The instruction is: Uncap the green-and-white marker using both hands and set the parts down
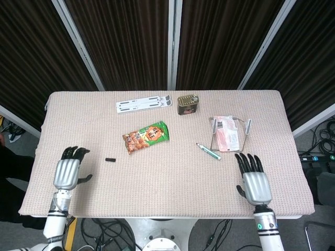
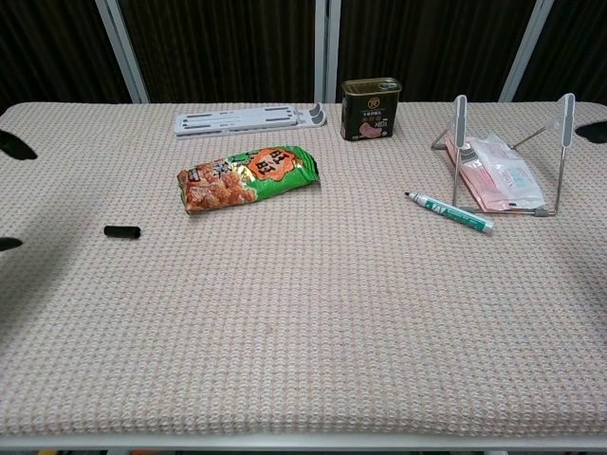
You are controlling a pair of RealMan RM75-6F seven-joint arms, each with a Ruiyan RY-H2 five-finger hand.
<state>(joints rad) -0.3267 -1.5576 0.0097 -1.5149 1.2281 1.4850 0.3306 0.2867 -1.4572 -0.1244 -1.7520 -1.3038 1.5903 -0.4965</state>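
The green-and-white marker (image 1: pixel 208 151) lies uncapped on the bench (image 1: pixel 167 193), right of centre in the head view, just beside the wire rack (image 1: pixel 230 132) holding a pink packet (image 1: pixel 228 136). Its black cap (image 1: pixel 110 159) lies well apart, at left of centre. The left hand (image 1: pixel 67 171) sits at the lower left, fingers (image 1: pixel 73 153) spread, holding nothing. The right hand (image 1: pixel 253 183) sits at the lower right, fingers (image 1: pixel 248 161) spread and empty. A snack bag (image 1: pixel 146 137), a tin (image 1: pixel 187 103) and a white strip (image 1: pixel 144 103) lie toward the upper middle.
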